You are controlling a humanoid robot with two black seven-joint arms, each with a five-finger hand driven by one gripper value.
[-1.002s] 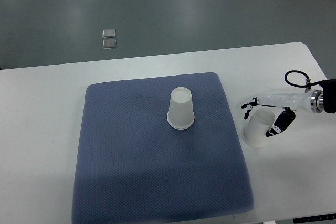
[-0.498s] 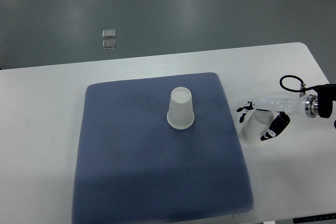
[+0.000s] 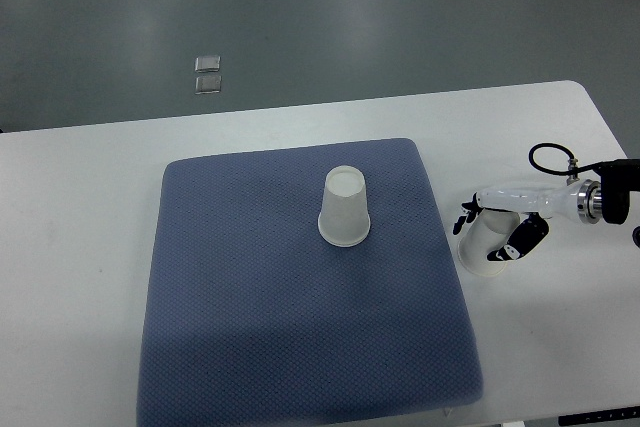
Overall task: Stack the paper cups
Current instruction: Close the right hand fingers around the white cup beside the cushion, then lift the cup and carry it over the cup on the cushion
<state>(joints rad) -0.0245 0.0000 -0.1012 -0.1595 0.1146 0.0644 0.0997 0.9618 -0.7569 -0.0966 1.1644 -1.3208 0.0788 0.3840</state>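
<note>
Paper cup (image 3: 476,243), upside down on the white counter (image 3: 80,207), just off the right edge of the blue mat (image 3: 250,327), clasped by the right hand (image 3: 492,227). Fingers (image 3: 500,240) curled against the cup's wall, black-tipped ones showing on both sides of it. Well to the left of those fingers, second paper cup (image 3: 345,207), upside down, upright near the mat's middle, untouched. Right arm reaching in from the picture's right edge, black cable (image 3: 548,153) looped above the wrist. Beyond the counter, grey floor with two small clear squares (image 3: 208,74).
</note>
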